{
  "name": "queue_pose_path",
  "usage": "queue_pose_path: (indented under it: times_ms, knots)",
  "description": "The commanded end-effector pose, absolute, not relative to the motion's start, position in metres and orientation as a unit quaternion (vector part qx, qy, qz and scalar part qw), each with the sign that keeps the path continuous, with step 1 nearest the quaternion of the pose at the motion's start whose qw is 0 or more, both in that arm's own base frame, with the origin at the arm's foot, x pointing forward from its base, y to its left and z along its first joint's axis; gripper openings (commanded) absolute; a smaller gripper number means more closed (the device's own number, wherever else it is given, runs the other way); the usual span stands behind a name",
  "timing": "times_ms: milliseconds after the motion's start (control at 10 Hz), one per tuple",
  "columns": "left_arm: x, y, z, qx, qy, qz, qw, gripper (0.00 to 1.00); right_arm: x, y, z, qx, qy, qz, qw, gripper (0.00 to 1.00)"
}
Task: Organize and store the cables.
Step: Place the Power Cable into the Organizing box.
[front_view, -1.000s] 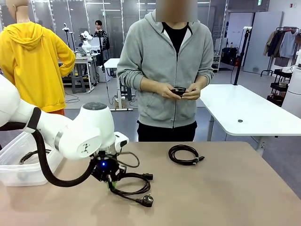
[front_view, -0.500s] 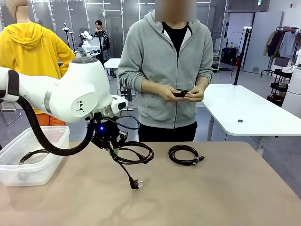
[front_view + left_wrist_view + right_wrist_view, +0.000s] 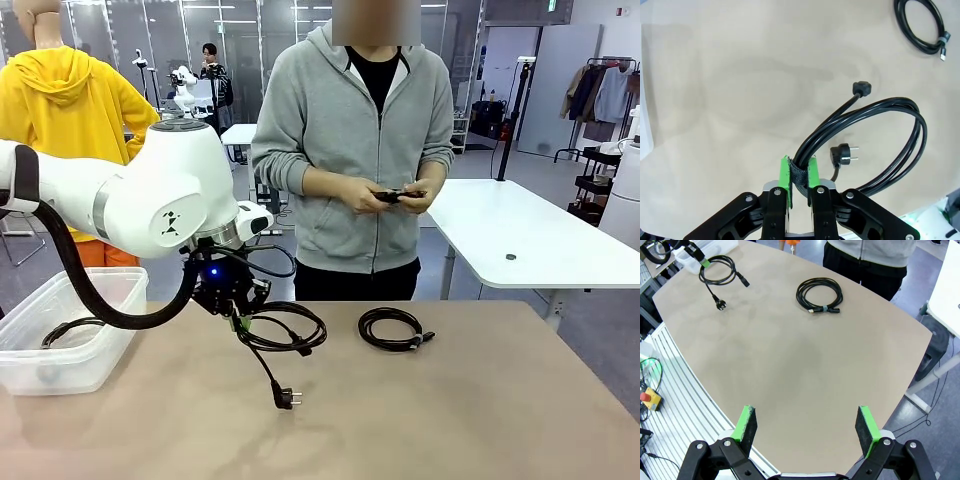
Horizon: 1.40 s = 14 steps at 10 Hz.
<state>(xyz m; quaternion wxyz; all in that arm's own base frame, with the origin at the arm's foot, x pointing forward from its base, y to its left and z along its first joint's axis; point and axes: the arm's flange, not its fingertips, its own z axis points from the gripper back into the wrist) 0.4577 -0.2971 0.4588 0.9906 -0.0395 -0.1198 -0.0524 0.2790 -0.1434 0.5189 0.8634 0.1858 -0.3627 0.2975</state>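
My left gripper (image 3: 237,322) is shut on the strap of a coiled black power cable (image 3: 287,329) and holds it above the table. The cable's chunky plug (image 3: 285,398) dangles just over the tabletop. In the left wrist view the green pads (image 3: 785,175) pinch the cable's bundled strands (image 3: 900,145). A second coiled cable (image 3: 392,328) lies flat mid-table, to the right of the held one. A third cable (image 3: 65,328) rests inside the clear bin (image 3: 95,362) at the left. My right gripper (image 3: 807,422) hangs open and empty high over the table's near edge.
A person in a grey hoodie stands at the far side, with both hands (image 3: 395,197) on a small dark item. The table's rounded edge (image 3: 700,385) runs below my right gripper. A white table (image 3: 520,240) stands behind at the right.
My left arm has lifted the power cable almost straight up off the table. The plug, which lay on the surface, now dangles.
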Motion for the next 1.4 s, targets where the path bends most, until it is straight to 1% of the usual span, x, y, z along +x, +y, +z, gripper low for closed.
queue_pose_path:
  times_ms: [0,200,300,400,500,700,800,1100,1200,1300]
  knots:
    - [0.458,-0.297,0.461,-0.042,-0.122,-0.043,0.991,0.14,0.279,-0.144,0.519,0.188,-0.365,0.305,0.859,1.0]
    - [0.458,-0.296,0.459,-0.039,-0.12,-0.051,0.991,0.16,0.279,-0.144,0.519,0.188,-0.365,0.305,0.859,1.0]
    - [0.465,-0.285,0.479,-0.067,-0.11,-0.108,0.986,0.16,0.279,-0.144,0.519,0.188,-0.365,0.305,0.859,1.0]
    - [0.474,-0.261,0.502,-0.057,-0.127,-0.15,0.979,0.16,0.279,-0.144,0.519,0.188,-0.365,0.305,0.859,1.0]
    - [0.479,-0.238,0.52,-0.057,-0.136,-0.151,0.978,0.16,0.279,-0.144,0.519,0.188,-0.365,0.305,0.859,1.0]
    - [0.486,-0.186,0.55,-0.077,-0.165,-0.115,0.976,0.16,0.279,-0.144,0.519,0.188,-0.365,0.305,0.859,1.0]
    - [0.488,-0.152,0.562,-0.074,-0.18,-0.107,0.975,0.16,0.279,-0.144,0.519,0.188,-0.365,0.305,0.859,1.0]
    - [0.487,-0.052,0.598,-0.076,-0.238,-0.034,0.968,0.16,0.279,-0.144,0.519,0.188,-0.365,0.305,0.859,1.0]
    - [0.487,-0.016,0.607,-0.072,-0.266,-0.007,0.961,0.16,0.279,-0.144,0.519,0.188,-0.365,0.305,0.859,1.0]
    - [0.488,0.004,0.61,-0.069,-0.273,-0.006,0.96,0.16,0.279,-0.144,0.519,0.188,-0.365,0.305,0.859,1.0]
